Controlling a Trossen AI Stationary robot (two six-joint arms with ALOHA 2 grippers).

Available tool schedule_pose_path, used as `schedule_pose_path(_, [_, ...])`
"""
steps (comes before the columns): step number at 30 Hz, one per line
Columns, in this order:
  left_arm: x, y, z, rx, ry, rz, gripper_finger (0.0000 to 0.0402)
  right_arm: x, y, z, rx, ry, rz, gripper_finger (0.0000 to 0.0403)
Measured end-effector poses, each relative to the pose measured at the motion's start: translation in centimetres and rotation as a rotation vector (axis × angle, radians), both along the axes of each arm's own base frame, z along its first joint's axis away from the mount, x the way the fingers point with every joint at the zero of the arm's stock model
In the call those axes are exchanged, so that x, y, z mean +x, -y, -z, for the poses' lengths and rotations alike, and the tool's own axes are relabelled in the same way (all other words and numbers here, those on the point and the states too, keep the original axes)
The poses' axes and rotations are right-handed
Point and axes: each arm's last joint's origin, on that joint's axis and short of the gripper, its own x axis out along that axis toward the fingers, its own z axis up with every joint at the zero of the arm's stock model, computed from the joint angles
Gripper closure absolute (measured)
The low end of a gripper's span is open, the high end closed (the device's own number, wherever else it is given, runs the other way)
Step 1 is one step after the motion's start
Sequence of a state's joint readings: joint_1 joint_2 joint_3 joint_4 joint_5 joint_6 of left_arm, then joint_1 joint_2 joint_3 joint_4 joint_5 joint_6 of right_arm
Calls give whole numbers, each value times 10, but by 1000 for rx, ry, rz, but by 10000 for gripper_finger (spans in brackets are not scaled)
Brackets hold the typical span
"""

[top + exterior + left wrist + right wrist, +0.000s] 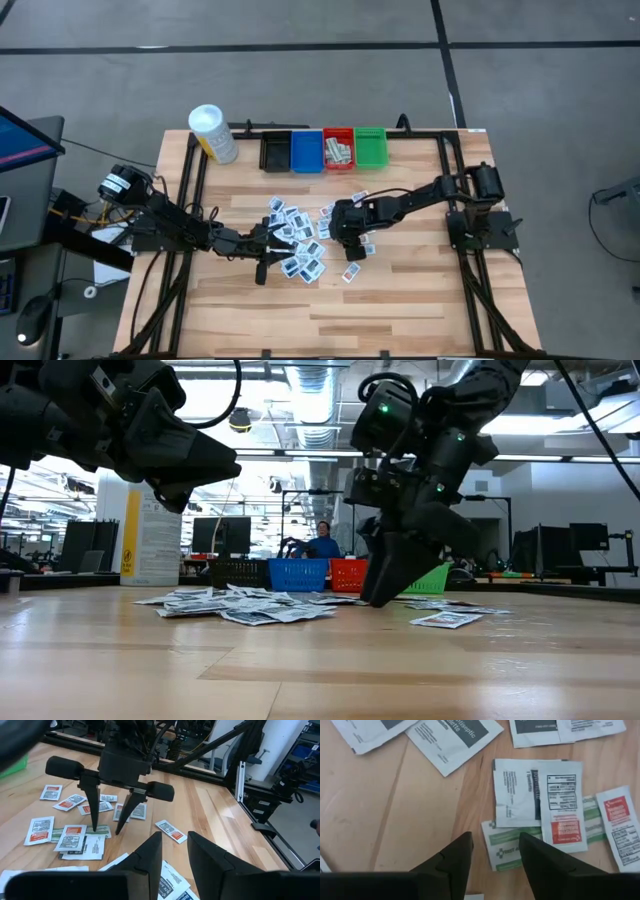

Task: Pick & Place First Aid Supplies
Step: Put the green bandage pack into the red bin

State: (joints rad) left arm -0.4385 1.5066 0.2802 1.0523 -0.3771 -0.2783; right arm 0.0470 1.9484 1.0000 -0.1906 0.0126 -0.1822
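A pale wooden bench [230, 300] fills the middle of the frame. Small flat packets [300, 245] lie scattered at its centre. Along its upper edge stand black, blue, red and green bins [323, 150], with a yellow container [213, 134] at upper left.

Beyond the pincers, along the far edge of the wooden table [400, 290], you are looking at a row of four small bins sitting side by side: a black bin [275, 151], a blue bin [306, 150], a red bin [338, 149] and a green bin [370, 146]. Further out past the left pincer, a yellow container with a white cap [212, 133] is standing near the table's far corner. Behind the bins, a person [322, 540] is sitting in the room.
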Motion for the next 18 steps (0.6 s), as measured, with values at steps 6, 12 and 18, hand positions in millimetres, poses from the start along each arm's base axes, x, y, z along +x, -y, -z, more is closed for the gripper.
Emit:
schedule_pose_path(6, [0, 0, 0, 0, 0, 0, 309, 0, 1, 0, -3, -4, -8, 285])
schedule_pose_path(12, [0, 0, 0, 0, -1, -1, 309, -1, 1, -1, 6, 0, -34, 342])
schedule_pose_path(18, [0, 0, 0, 0, -1, 0, 309, -2, 0, -1, 4, -1, -45, 396])
